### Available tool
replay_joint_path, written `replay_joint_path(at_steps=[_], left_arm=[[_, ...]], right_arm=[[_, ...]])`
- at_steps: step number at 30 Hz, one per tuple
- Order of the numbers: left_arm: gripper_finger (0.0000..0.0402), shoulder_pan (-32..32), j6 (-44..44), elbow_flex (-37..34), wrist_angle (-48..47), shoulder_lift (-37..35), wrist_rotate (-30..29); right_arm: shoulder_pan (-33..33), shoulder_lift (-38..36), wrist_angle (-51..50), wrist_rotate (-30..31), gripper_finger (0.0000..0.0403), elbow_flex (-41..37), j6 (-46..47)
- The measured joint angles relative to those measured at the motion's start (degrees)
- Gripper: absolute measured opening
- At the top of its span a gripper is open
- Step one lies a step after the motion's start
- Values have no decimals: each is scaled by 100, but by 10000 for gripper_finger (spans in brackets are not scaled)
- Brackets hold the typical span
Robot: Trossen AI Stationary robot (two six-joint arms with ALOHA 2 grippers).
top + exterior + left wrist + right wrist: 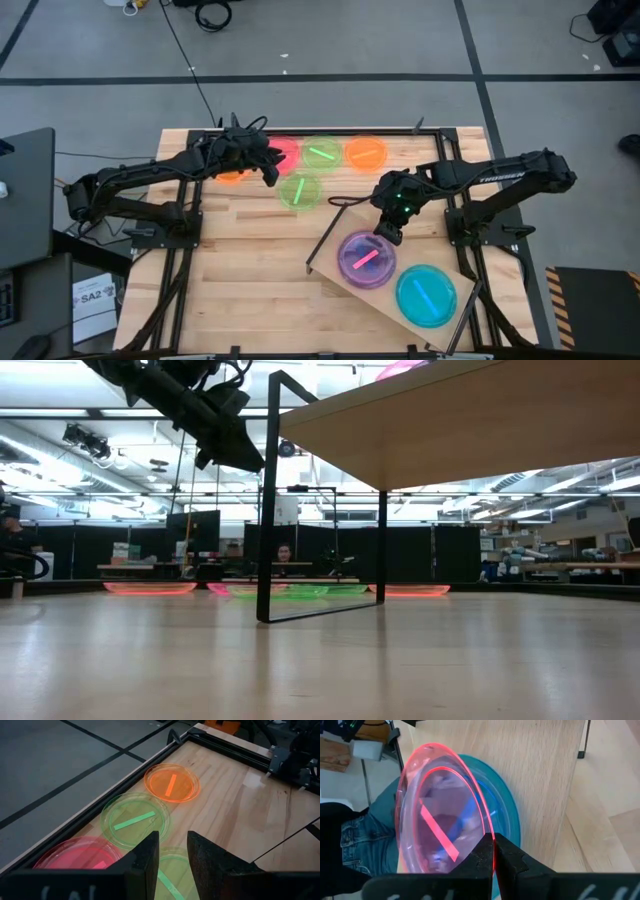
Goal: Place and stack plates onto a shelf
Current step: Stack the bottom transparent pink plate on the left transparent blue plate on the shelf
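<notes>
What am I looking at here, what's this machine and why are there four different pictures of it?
It is a robot with two dark arms working at a wooden table. One picture looks straight down, one looks level from the tabletop, and two come from cameras on the arms' wrists.

On the table stands a small shelf, a light board on black legs. On it lie a blue plate and another blue one with a pink plate on top. The right end effector is pinching that pink plate's rim, as the right wrist view shows.

Along the table's far edge lie more plates: pink, green and orange, with another green one nearer. The left end effector hovers part open by the pink one, holding nothing.
</notes>
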Motion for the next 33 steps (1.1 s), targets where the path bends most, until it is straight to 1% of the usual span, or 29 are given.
replay_joint_path(at_steps=[7, 12, 27, 33], left_arm=[[107, 0, 1, 0, 0, 0, 0], [107, 0, 0, 0, 0, 0, 0], [107, 0, 1, 0, 0, 0, 0], [107, 0, 0, 0, 0, 0, 0]], right_arm=[[0, 1, 1, -1, 14, 0, -4], [0, 1, 2, -1, 23, 0, -11], [0, 1, 2, -1, 72, 0, 1], [-4, 1, 2, 15, 98, 0, 20]])
